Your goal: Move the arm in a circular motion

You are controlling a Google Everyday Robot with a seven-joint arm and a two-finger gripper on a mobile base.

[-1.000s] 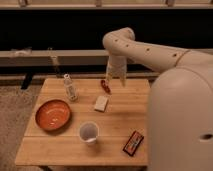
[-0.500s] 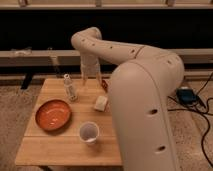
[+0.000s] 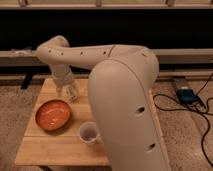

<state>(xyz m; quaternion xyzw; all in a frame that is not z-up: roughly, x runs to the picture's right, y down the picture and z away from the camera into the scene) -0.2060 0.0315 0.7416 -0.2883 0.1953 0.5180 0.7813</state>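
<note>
The arm point(image 3: 120, 75) is thick, cream-white and rounded, with small dark screw holes. It rises from the lower right, runs left to a bulbous joint point(image 3: 54, 51), then bends down. The gripper point(image 3: 69, 92) hangs over the back left of the wooden table point(image 3: 55, 147), just behind the orange bowl point(image 3: 52, 114). The arm's big lower segment hides the right half of the table.
A white cup point(image 3: 89, 133) stands on the table right of the bowl, close to the arm. A dark bench or rail point(image 3: 180, 52) runs along the back. A blue-grey box point(image 3: 186, 94) and black cables point(image 3: 205, 125) lie on the floor at the right.
The arm has swung left across the table. Its joint and gripper moved from the table's middle to its back left. The arm now covers the right-side items and looms larger.
</note>
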